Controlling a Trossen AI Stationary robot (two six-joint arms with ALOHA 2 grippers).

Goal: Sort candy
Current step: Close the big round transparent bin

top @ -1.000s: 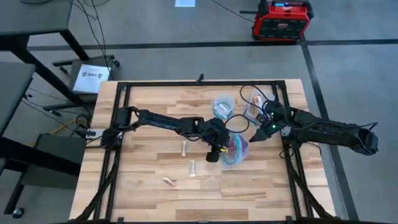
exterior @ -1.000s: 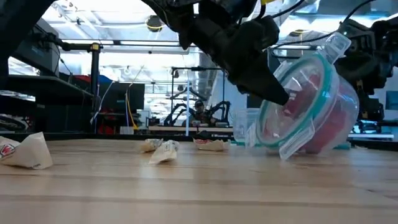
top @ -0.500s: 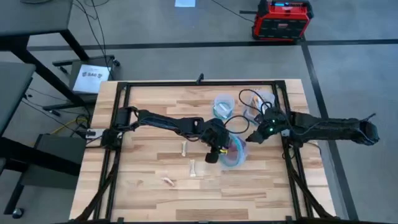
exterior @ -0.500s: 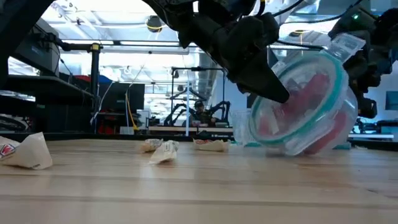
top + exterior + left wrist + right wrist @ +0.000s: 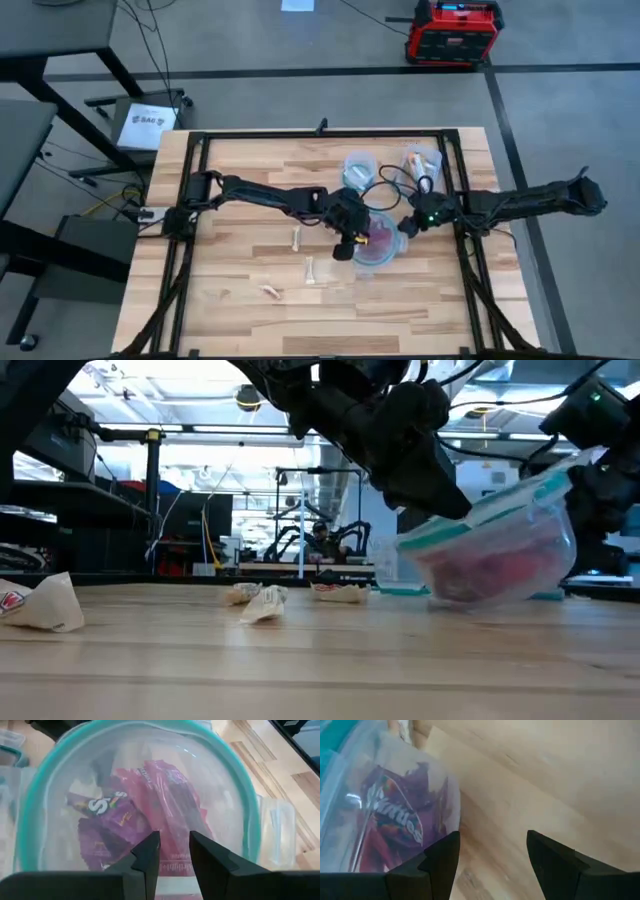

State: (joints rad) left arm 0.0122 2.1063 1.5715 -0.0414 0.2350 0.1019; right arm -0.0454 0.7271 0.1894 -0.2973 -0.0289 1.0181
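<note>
Wooden planks make up the worktop (image 5: 230, 270) we see from above, grey floor around it. Magenta and purple candy (image 5: 145, 815) lies inside a clear tub (image 5: 490, 555) with a teal rim, near the worktop's middle. Our left claw (image 5: 170, 852) hangs just above the tub's mouth, fingers nearly together, holding nothing. Our right claw (image 5: 492, 857) sits beside the tub's wall, fingers apart. Three pale sweets (image 5: 296, 238) lie loose on the planks, well apart from both claws. A red box (image 5: 452, 30) stands on the floor.
</note>
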